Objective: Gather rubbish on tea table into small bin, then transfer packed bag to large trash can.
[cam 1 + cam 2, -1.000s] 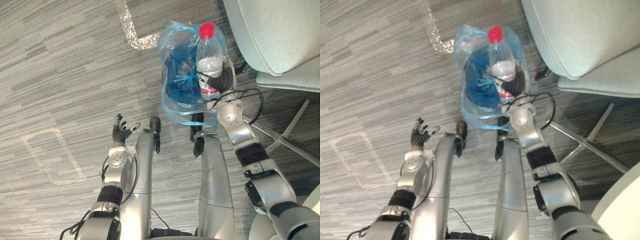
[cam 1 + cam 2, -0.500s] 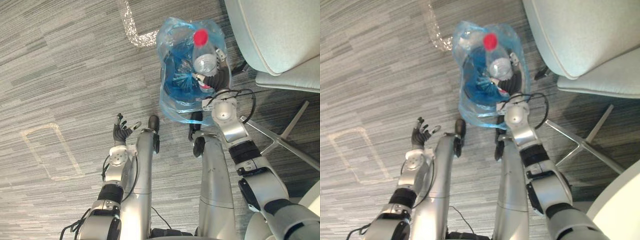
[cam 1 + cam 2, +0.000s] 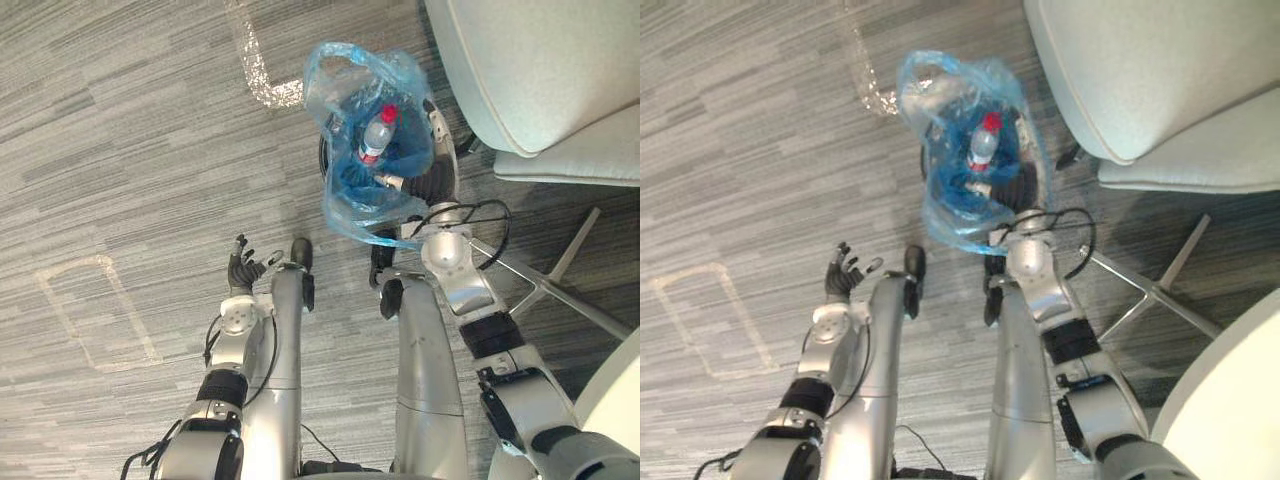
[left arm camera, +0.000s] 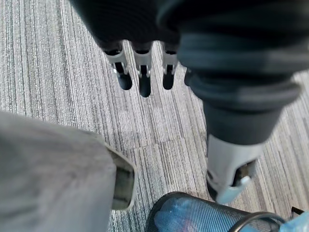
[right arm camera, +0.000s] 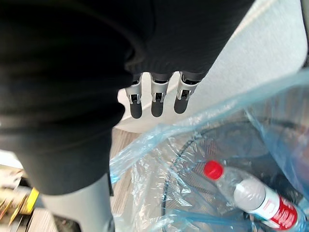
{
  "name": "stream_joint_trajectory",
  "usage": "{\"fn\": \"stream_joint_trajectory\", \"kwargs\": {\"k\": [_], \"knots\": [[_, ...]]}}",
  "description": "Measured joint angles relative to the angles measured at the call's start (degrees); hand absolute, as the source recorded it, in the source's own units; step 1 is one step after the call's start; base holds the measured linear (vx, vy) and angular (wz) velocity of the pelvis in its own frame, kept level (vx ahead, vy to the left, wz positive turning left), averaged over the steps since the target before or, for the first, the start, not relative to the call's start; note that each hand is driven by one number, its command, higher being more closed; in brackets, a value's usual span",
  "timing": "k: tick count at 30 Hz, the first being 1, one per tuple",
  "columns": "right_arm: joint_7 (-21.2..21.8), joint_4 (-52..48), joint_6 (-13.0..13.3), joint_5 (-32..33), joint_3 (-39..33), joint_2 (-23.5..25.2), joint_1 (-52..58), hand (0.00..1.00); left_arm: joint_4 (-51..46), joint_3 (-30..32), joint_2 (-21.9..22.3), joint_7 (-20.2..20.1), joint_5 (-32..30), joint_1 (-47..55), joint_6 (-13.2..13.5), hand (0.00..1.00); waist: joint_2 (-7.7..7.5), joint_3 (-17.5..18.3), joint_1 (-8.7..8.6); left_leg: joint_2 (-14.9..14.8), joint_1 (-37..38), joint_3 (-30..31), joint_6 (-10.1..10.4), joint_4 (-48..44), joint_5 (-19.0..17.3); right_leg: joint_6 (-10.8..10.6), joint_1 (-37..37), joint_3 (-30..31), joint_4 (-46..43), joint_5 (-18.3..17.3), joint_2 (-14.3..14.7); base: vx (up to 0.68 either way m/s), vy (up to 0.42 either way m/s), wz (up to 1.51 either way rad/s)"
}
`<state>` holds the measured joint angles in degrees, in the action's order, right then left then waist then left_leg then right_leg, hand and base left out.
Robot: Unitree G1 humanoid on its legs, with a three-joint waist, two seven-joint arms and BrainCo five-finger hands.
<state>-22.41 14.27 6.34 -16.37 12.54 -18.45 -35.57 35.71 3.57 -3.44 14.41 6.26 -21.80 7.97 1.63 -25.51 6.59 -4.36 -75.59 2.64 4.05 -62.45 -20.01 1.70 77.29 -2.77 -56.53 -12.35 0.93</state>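
A small black mesh bin (image 3: 330,165) lined with a blue plastic bag (image 3: 350,75) stands on the carpet in front of me. A clear bottle with a red cap (image 3: 374,138) lies inside the bag, cap up; the right wrist view shows the bottle (image 5: 255,195) resting free on the bag's bottom. My right hand (image 3: 432,180) hovers at the bin's right rim, its fingers (image 5: 153,102) straight and holding nothing. My left hand (image 3: 243,268) hangs open over the bare floor to the left of the bin, fingers (image 4: 143,79) spread and empty.
A pale grey armchair (image 3: 540,70) stands close to the right of the bin, its metal legs (image 3: 560,280) reaching across the floor. A white table edge (image 3: 622,385) shows at the lower right. Tape marks (image 3: 95,310) lie on the carpet to the left.
My right hand has let go of the bottle, which has dropped from above the rim down into the bag. The hand's fingers have straightened. The left hand has stayed put.
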Motion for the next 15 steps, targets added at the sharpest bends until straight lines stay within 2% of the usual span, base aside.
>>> {"fn": "stream_joint_trajectory", "kwargs": {"k": [4,6,15], "knots": [[0.6,-0.6,0.0,-2.5,1.2,-0.9,3.7,0.0,1.1,-0.1,-0.2,0.0,-1.7,0.3,-0.2,0.0,-0.3,0.6,-0.11,-0.2,1.5,0.1,0.0,0.7,0.0,-0.1,-1.6,-0.2,0.9,-0.1,0.1,-0.01,0.021,-0.03],[1.5,-2.5,0.7,-4.6,2.5,-2.1,6.6,0.0,1.6,-0.2,-0.4,0.0,-1.9,0.6,-0.9,0.0,-1.08,1.4,-0.15,-0.2,1.7,0.0,0.0,1.1,0.0,-0.2,-1.7,-0.2,1.3,-0.1,0.1,-0.02,0.032,0.01],[2.6,-1.6,1.1,-12.1,5.7,-2.5,10.7,0.0,2.5,-0.3,-0.6,0.1,-4.0,0.7,-0.9,0.0,-1.97,1.9,-0.27,-0.3,3.0,0.3,0.1,2.3,0.2,0.5,-3.6,-0.7,3.0,0.5,0.1,0.0,0.031,0.0]]}}
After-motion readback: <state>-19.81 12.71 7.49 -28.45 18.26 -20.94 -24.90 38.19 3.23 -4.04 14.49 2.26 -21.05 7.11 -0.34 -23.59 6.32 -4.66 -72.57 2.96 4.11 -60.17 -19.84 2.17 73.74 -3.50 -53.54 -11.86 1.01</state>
